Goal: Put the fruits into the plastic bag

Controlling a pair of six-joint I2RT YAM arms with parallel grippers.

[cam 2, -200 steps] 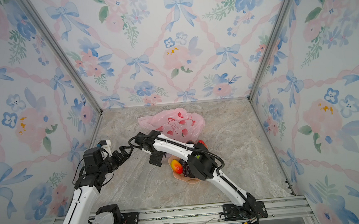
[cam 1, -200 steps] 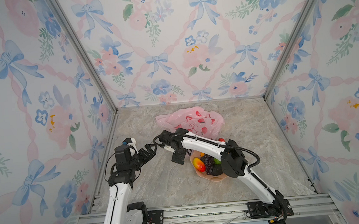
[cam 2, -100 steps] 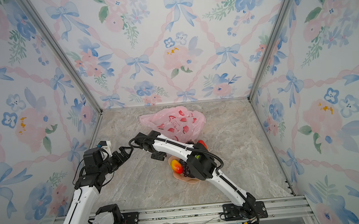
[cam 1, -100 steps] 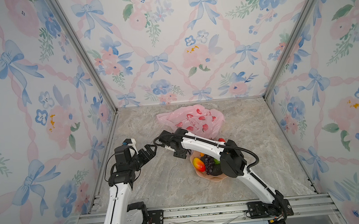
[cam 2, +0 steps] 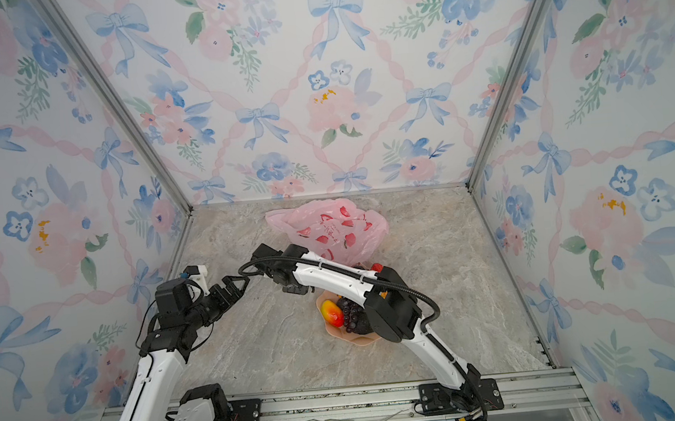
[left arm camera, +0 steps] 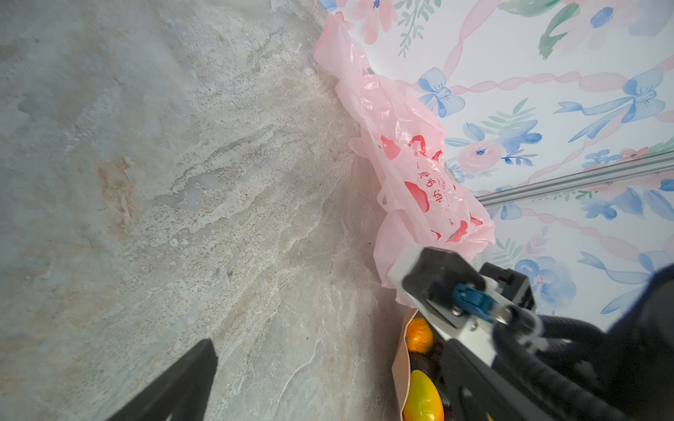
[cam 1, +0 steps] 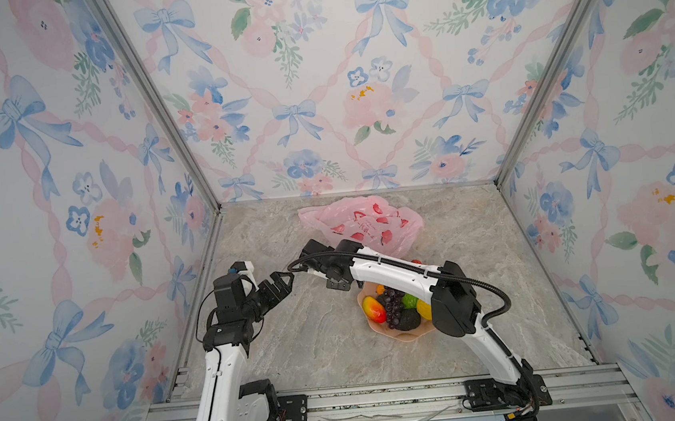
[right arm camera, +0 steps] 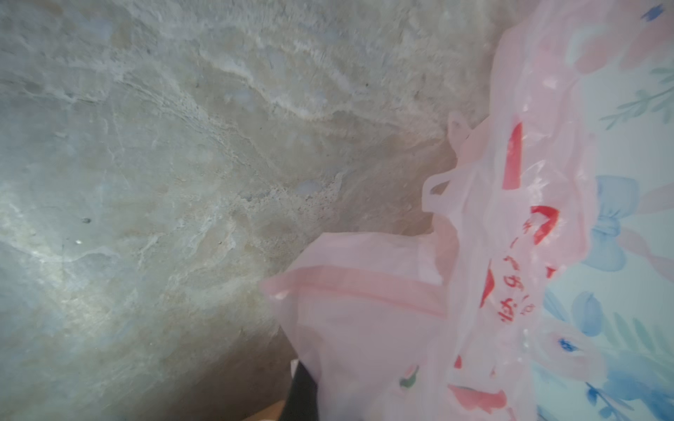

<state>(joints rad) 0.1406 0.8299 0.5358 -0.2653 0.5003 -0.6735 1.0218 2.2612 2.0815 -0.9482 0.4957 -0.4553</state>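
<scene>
- Presently, the pink plastic bag (cam 1: 364, 226) lies crumpled at the back of the marble bench (cam 1: 318, 346), near the rear wall and just behind the bowl.
- The fruits sit heaped in a peach scalloped bowl (cam 1: 411, 337) right of the bench's middle. Among them are a red-yellow mango (cam 1: 374, 310), a dark grape bunch (cam 1: 392, 304), a bumpy green fruit (cam 1: 408, 300), a yellow lemon (cam 1: 423, 309) and a black avocado (cam 1: 408, 320).
- The right arm reaches over the bowl and across the middle, and the right gripper (cam 1: 334, 279) is at the bag's near left edge.
- Its jaws are closed tight. In the right wrist view the pink film (right arm camera: 364, 328) drapes over one dark finger (right arm camera: 301, 390) and a taut fold runs down into the jaws, so they have hold of the bag.
- The left gripper (cam 1: 286, 282) hovers over bare bench on the left, well apart from the bowl. Its jaws are spread fully wide and hold nothing.
- In the left wrist view one dark finger (left arm camera: 175, 386) shows above the bench. The bag (left arm camera: 412, 171) lies against the wall there, and a small orange fruit (left arm camera: 419, 335) sits at the bowl's edge.
</scene>
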